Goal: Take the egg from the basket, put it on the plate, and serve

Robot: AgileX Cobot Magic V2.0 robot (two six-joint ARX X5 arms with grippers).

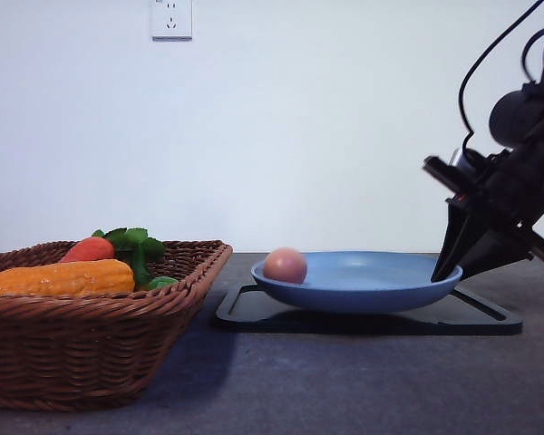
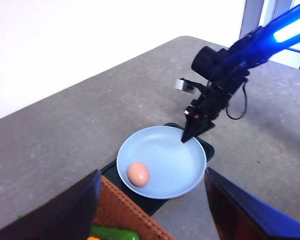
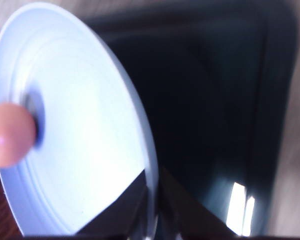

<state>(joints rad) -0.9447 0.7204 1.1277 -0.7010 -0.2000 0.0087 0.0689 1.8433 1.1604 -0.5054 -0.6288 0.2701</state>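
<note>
The pinkish-brown egg point(image 1: 285, 265) point(image 2: 138, 174) point(image 3: 10, 134) lies inside the light blue plate point(image 1: 372, 281) point(image 2: 170, 160) point(image 3: 90, 125), close to the rim nearest the basket. The plate sits over a flat black tray point(image 1: 363, 322). My right gripper point(image 1: 438, 272) point(image 2: 185, 139) point(image 3: 152, 190) reaches down at the plate's opposite rim, its two fingers closed on either side of that edge. The brown wicker basket point(image 1: 91, 344) point(image 2: 125, 210) stands left of the plate. My left gripper point(image 2: 152, 171) hangs open above the basket's near corner, holding nothing.
An orange carrot with green leaves point(image 1: 89, 249) and a yellow-orange corn cob point(image 1: 59, 276) lie in the basket, along with a green vegetable point(image 2: 112, 232). The grey tabletop stretches bare past the tray point(image 2: 207, 147) to a rounded far corner.
</note>
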